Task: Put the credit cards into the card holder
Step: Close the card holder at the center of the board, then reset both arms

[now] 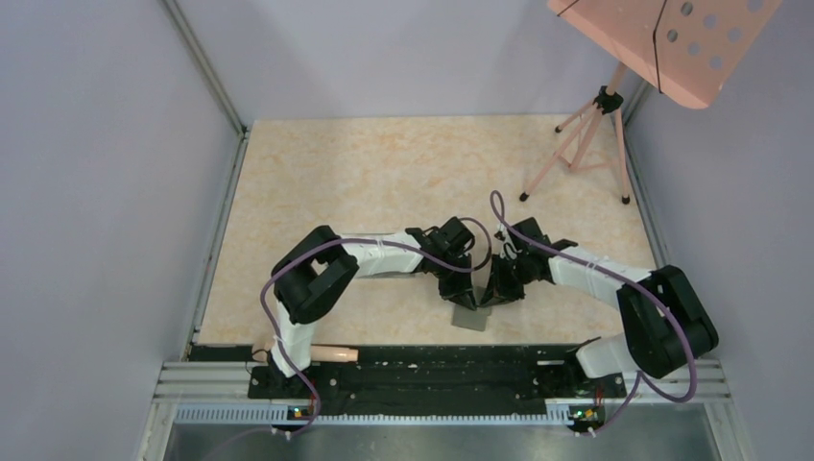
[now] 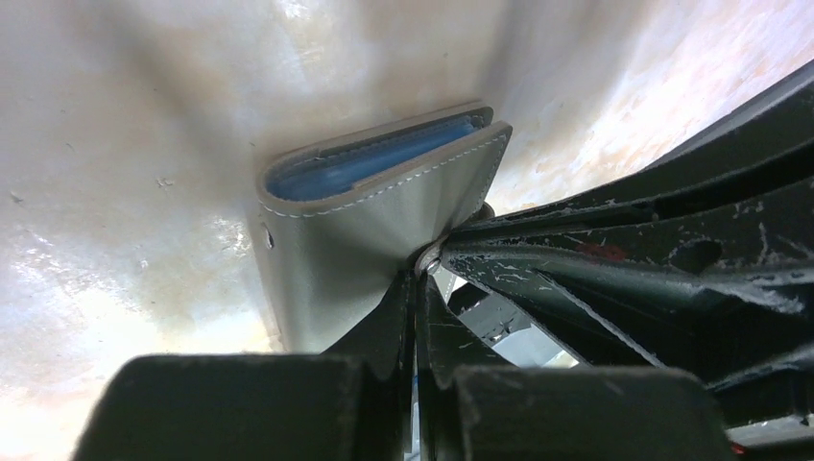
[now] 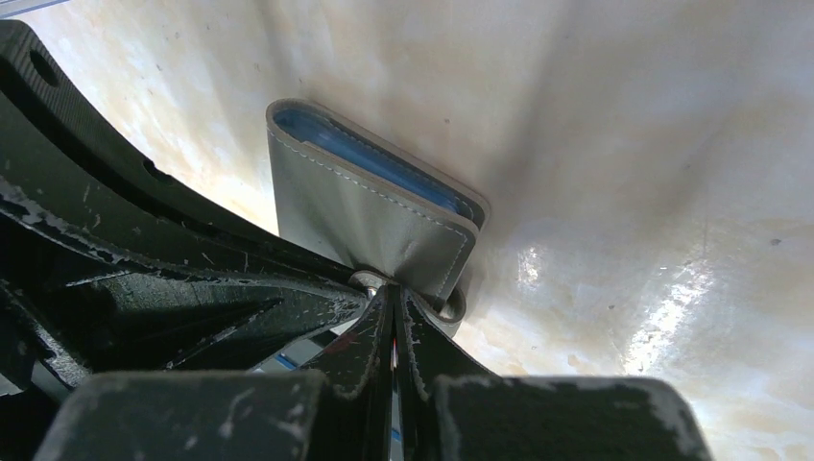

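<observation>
The card holder [image 1: 470, 318] lies near the table's front middle, a gray folded wallet with a blue-gray inside showing along its edge. The left wrist view shows the card holder [image 2: 374, 216] folded over, and so does the right wrist view, card holder [image 3: 360, 206]. My left gripper [image 1: 459, 293] is shut, and my left gripper [image 2: 419, 274] has its tips against the gray cover by a metal snap. My right gripper [image 1: 495, 288] is also shut, and my right gripper [image 3: 392, 288] has its tips meeting the same spot from the other side. The credit cards are hidden.
A pink tripod [image 1: 576, 144] with a pink perforated board [image 1: 672, 43] stands at the back right. A tan object [image 1: 331, 353] lies by the left arm's base. Gray walls close the table on three sides, and a black rail [image 1: 432, 370] runs along the front.
</observation>
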You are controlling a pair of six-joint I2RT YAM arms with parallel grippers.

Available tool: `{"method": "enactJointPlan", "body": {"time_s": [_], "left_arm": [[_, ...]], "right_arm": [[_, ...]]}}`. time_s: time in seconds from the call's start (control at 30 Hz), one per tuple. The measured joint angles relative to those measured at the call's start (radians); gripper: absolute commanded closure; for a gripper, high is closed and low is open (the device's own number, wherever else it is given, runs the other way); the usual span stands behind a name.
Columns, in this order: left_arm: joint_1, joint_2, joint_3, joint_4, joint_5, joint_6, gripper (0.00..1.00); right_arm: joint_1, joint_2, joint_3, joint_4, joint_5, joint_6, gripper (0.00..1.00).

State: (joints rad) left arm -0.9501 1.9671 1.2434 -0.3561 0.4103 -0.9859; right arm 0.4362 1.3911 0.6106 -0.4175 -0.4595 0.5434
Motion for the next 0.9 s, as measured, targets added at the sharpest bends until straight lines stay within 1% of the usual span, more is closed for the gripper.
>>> {"method": "enactJointPlan", "body": {"time_s": [0.2,0.4,0.43,0.5,0.53,0.57,0.63,0.7,0.77,0.9], "left_arm": [[0.016,0.022,0.014,-0.022,0.037,-0.026,1.00],[0.019,0.026,0.019,-0.029,0.043,-0.037,1.00],[0.019,0.024,0.019,-0.027,0.043,-0.035,0.94],[0.019,0.016,0.008,-0.011,0.041,-0.026,0.56],[0.016,0.006,-0.003,0.004,0.034,-0.019,0.47],[0.013,-0.006,-0.013,0.028,0.032,-0.018,0.42],[0.006,-0.047,-0.029,0.045,0.003,0.006,0.34],[0.003,-0.101,-0.056,0.060,-0.047,0.028,0.33],[0.007,-0.154,-0.088,0.079,-0.078,0.041,0.32],[0.041,-0.262,-0.178,0.187,-0.087,0.042,0.30]], "right_arm": [[0.048,0.018,0.042,-0.051,0.072,0.008,1.00],[0.091,0.002,0.059,-0.076,0.144,0.020,1.00],[0.093,-0.002,0.059,-0.076,0.148,0.020,1.00],[0.100,-0.009,0.059,-0.077,0.158,0.019,1.00],[0.103,-0.014,0.059,-0.078,0.164,0.018,1.00],[0.105,-0.018,0.059,-0.078,0.167,0.018,0.96],[0.108,-0.034,0.061,-0.093,0.197,0.010,0.84],[0.108,-0.055,0.067,-0.103,0.220,0.009,0.66],[0.102,-0.086,0.079,-0.116,0.244,0.005,0.53],[0.058,-0.172,0.103,-0.124,0.274,-0.005,0.19]]}}
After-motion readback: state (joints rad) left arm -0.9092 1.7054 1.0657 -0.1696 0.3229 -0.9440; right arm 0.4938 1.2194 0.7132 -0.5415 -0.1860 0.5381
